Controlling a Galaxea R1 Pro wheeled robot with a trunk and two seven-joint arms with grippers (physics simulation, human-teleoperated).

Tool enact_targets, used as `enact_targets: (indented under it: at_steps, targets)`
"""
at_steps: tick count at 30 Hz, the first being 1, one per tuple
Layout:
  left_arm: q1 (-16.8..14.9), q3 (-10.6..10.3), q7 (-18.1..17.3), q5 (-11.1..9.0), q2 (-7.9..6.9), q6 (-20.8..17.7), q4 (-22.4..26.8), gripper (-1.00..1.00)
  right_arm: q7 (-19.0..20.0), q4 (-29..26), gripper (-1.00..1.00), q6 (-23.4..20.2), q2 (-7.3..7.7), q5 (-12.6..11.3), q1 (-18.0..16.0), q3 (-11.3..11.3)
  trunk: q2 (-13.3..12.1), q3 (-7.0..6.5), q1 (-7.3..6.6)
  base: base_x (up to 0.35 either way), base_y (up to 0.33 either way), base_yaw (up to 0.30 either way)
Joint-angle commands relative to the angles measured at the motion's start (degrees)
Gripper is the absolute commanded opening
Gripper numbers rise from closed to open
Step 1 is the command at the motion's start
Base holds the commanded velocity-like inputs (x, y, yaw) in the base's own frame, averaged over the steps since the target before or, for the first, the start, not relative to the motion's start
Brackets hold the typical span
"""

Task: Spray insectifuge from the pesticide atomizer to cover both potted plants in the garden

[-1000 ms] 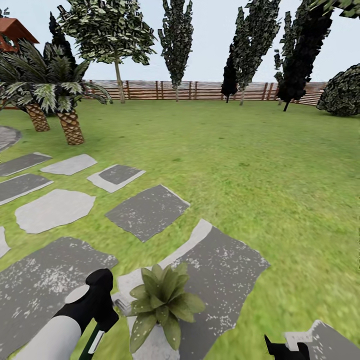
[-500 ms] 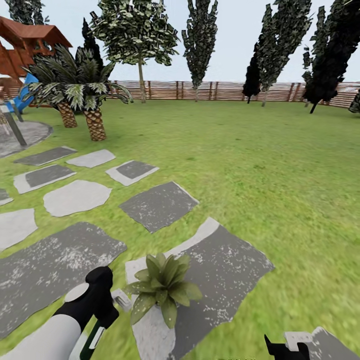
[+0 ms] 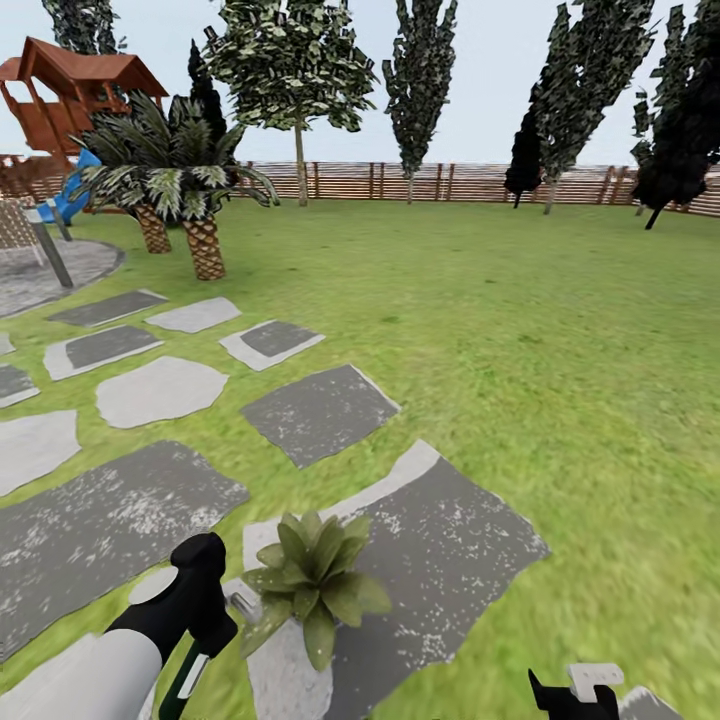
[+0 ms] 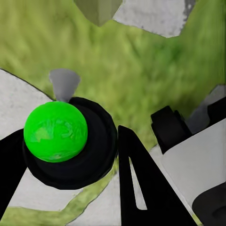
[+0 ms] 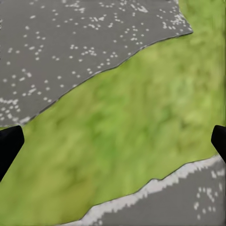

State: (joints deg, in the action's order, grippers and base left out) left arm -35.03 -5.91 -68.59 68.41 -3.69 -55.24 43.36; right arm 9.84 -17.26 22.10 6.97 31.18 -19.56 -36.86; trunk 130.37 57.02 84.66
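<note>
- The left gripper (image 4: 70, 155) was clenched on the pesticide atomizer (image 4: 56, 132): in the left wrist view its black fingers (image 4: 141, 183) flanked the atomizer's black body, which had a bright green round cap and a small grey nozzle cone at its far side.
- In the head view the left gripper (image 3: 200, 600) sat at the lower left of the frame, with a dark green and white part of the atomizer (image 3: 185, 680) showing below the wrist.
- The right gripper (image 5: 113, 141) was released: in the right wrist view its two black fingertips (image 5: 9, 146) stood at opposite edges of the picture, well apart, with nothing between them but grass and stone.
- In the head view the right gripper (image 3: 575, 695) sat at the lower right edge, too cropped to read.
- One potted plant (image 3: 310, 580) stood at the lower centre of the head view, just beside the left gripper, on a grey stepping stone (image 3: 440, 560); its pot was hidden under the leaves.
- A few whitish specks could be made out on its leaves.
- About ten stepping stones lay across the lawn (image 3: 520, 360) in the left half of the frame.
- Two palm trees (image 3: 175, 190) stood at the upper left, with a red playhouse (image 3: 80, 85) behind them.
- A slatted wooden fence (image 3: 450, 182) ran across the top, with tall trees before it.
- Part of a round grey patio (image 3: 60, 270) showed at the left edge.
</note>
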Motion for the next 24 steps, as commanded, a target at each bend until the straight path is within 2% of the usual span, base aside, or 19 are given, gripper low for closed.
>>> enact_targets:
  at_steps: [1, 9, 24]
  targets:
    - [-0.04, -0.22, -0.58, 0.50, -0.03, -0.39, 0.08, -1.00, 0.45, 0.03, 1.00, 0.22, -0.02, 0.19, -0.04, -0.49, 0.03, 0.05, -0.02, -0.150, -0.243, 0.245]
    - [-0.04, -0.33, -0.58, 0.50, 0.00, -0.44, 0.14, -1.00, 0.45, 0.03, 1.00, 0.22, -0.03, 0.19, -0.04, -0.49, 0.03, 0.05, -0.02, -0.170, -0.238, 0.275]
    - [-0.04, -0.33, -0.58, 0.43, 0.00, -0.48, 0.15, -1.00, 0.45, 0.03, 1.00, 0.22, -0.03, 0.19, -0.04, -0.46, 0.03, 0.05, -0.02, -0.010, -0.269, 0.277]
